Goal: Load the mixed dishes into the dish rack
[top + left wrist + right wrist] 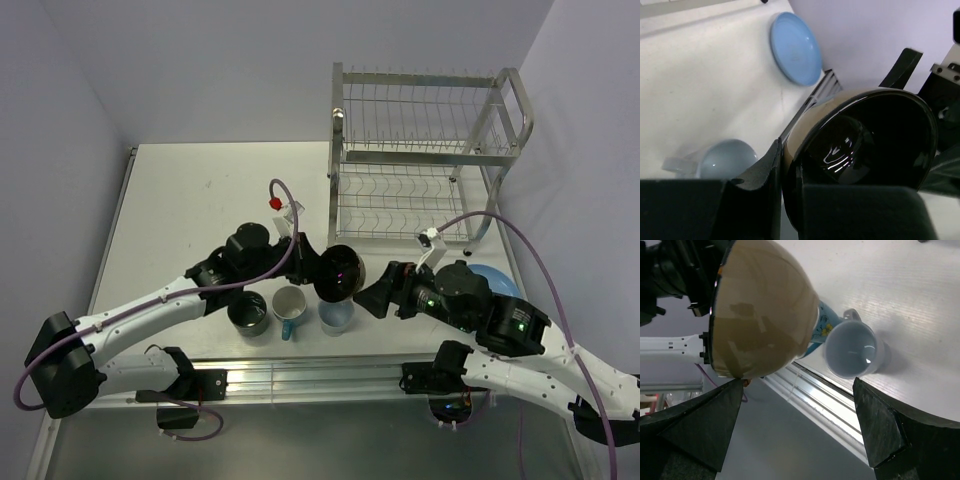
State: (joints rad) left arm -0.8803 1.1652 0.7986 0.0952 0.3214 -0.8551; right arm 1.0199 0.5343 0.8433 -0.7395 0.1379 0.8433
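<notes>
My left gripper (pixel 318 266) is shut on the rim of the small bowl (pixel 340 272), which hangs tilted above the table; the left wrist view shows its black inside (pixel 865 145) with the rim between my fingers (pixel 760 175). My right gripper (pixel 375 295) stands open just right of the bowl. In the right wrist view the bowl's tan outside (pixel 762 310) sits above the wide-open fingers (pixel 705 425). Below stand the dark mug (pixel 247 313), white mug (pixel 289 308) and light blue mug (pixel 336 316). The blue plate (pixel 495 280) lies partly under my right arm. The dish rack (pixel 425 150) stands at the back right.
The table's near edge with its metal rail (pixel 300 380) runs just below the mugs. The light blue mug (pixel 852 350) and plate (pixel 796 41) also show in the wrist views. Walls close in behind and to the right of the rack.
</notes>
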